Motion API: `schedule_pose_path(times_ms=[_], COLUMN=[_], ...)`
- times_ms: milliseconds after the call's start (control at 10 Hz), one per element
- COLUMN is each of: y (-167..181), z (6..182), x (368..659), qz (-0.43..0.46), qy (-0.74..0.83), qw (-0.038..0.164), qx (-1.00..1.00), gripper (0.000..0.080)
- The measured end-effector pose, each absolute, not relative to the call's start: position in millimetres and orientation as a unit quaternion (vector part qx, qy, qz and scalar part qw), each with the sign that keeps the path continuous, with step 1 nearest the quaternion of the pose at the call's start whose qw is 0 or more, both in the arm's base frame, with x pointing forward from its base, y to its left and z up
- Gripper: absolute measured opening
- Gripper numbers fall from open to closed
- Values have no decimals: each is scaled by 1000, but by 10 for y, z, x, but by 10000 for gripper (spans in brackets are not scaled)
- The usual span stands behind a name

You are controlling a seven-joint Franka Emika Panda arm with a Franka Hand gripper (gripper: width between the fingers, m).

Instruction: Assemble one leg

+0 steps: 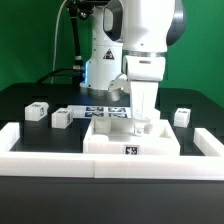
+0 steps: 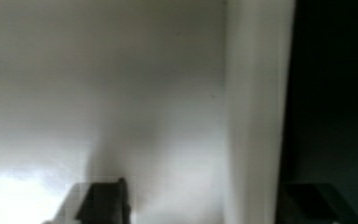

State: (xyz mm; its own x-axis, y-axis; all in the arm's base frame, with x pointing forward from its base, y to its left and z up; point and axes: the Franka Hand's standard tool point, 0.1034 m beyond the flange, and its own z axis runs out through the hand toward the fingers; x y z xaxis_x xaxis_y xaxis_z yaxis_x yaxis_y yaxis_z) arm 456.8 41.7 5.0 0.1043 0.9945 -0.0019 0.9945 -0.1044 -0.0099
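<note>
My gripper [image 1: 140, 122] hangs straight down over the large flat white panel [image 1: 105, 135] in the middle of the table, toward the exterior view's right side of it. It is closing around a white leg [image 1: 141, 129] that stands upright on the panel. In the wrist view the leg's white faces [image 2: 247, 120] fill the gap between the two dark fingertips [image 2: 101, 202], and my gripper [image 2: 211, 205] sits low in that picture. Three more legs lie loose on the black table: two at the exterior view's left [image 1: 37, 111] [image 1: 61, 118] and one at its right [image 1: 181, 116].
A low white U-shaped wall [image 1: 40, 160] borders the front and both sides of the workspace. The marker board [image 1: 103, 111] lies behind the panel. The robot's base [image 1: 100, 60] stands at the back.
</note>
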Motion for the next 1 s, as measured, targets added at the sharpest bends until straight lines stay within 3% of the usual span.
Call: schedule_pose_path(times_ms=[100, 200, 300, 1000], y=[417, 416, 416, 416], z=[50, 49, 50, 49], x=[4567, 4567, 4567, 4567], qz=[4, 4, 4, 4], qy=[-669, -669, -669, -669], qw=[3, 3, 3, 3], qx=[-743, -743, -743, -743], gripper=[255, 80, 58, 58])
